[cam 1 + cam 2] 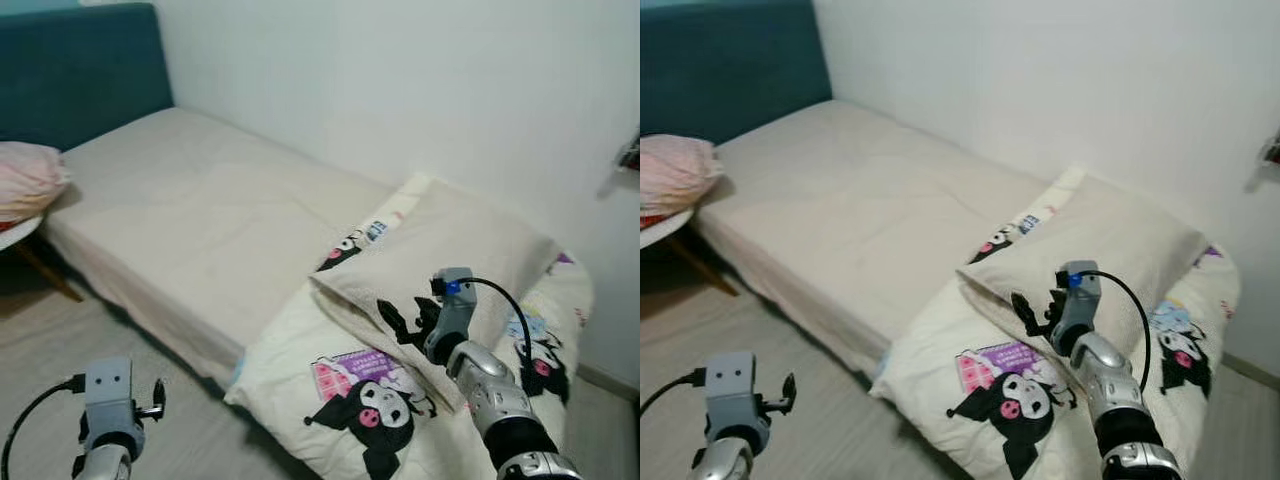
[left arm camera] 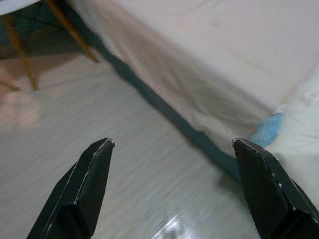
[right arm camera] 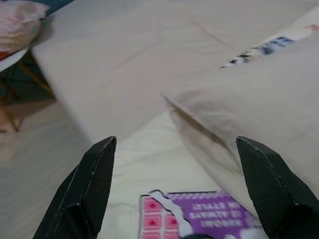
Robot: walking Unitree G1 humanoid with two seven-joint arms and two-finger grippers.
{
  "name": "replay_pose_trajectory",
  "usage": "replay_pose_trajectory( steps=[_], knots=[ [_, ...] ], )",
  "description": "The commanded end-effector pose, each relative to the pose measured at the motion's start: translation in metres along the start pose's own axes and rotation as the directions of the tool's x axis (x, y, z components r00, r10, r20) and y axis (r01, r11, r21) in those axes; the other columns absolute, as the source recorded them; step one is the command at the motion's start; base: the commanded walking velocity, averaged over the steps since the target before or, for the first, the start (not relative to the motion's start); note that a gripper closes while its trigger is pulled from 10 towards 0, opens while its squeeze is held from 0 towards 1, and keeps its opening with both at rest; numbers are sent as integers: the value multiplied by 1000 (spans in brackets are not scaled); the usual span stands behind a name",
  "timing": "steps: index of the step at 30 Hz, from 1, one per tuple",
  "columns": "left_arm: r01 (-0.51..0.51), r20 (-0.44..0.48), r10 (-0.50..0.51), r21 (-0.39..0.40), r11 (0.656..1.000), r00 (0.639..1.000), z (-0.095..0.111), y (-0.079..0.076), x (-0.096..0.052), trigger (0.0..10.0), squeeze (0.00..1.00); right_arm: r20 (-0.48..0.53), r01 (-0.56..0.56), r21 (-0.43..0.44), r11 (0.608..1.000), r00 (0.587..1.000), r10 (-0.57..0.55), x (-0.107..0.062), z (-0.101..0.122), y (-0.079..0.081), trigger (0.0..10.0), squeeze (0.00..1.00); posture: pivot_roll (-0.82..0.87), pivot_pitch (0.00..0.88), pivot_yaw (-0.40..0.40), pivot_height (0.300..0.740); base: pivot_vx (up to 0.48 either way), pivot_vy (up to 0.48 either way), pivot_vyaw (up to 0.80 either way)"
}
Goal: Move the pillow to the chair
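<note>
Pillow (image 1: 450,260) lies on chair; right pincer (image 1: 405,325) hovers wide over bed.

chair (image 1: 22,235): cut off at picture's left edge, only seat rim and one leg seen | pink cushion (image 1: 28,178): partly cropped there | shelf item (image 1: 630,155) by wall: cropped, too blurred to tell | left wrist view: soft, smeared

Bed (image 1: 200,210) carries cartoon-print quilt (image 1: 370,400); beige underside folded atop.
</note>
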State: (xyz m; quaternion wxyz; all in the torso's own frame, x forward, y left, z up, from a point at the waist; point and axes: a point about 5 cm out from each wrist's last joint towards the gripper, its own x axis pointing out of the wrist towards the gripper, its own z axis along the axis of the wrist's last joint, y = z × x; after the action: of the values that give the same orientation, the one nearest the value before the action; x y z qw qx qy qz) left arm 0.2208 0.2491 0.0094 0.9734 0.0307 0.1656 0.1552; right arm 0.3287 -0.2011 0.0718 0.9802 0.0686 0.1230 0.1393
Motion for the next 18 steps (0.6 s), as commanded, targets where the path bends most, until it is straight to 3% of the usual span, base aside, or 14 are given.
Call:
replay_pose_trajectory(
  steps=[1, 5, 9, 18],
  knots=[
    [3, -13, -3, -6, 1000, 1000, -2, -2, -1, 10000, 0, -4, 18, -8, 1000, 1000, -18, -1, -1, -3, 10000, 0, -36, 0, -112, 740, 0, 0, 775],
    [5, -15, -5, -6, 1000, 1000, -3, -2, -2, 10000, 0, 6, 40, 0, 999, 999, -40, -1, 0, -6, 10000, 0, -35, 0, -115, 740, 0, 0, 780],
    [11, -12, -12, -12, 1000, 1000, -3, -2, -4, 10000, 0, -12, 110, 2, 994, 994, -110, 0, 0, -11, 10000, 0, -30, 0, -117, 740, 0, 0, 0],
    [30, -15, -30, -16, 999, 999, -2, -4, -6, 10000, 0, -38, 169, -23, 985, 985, -170, -1, -2, -17, 10000, 0, -29, 0, -121, 740, 0, -480, 0]
  ],
)
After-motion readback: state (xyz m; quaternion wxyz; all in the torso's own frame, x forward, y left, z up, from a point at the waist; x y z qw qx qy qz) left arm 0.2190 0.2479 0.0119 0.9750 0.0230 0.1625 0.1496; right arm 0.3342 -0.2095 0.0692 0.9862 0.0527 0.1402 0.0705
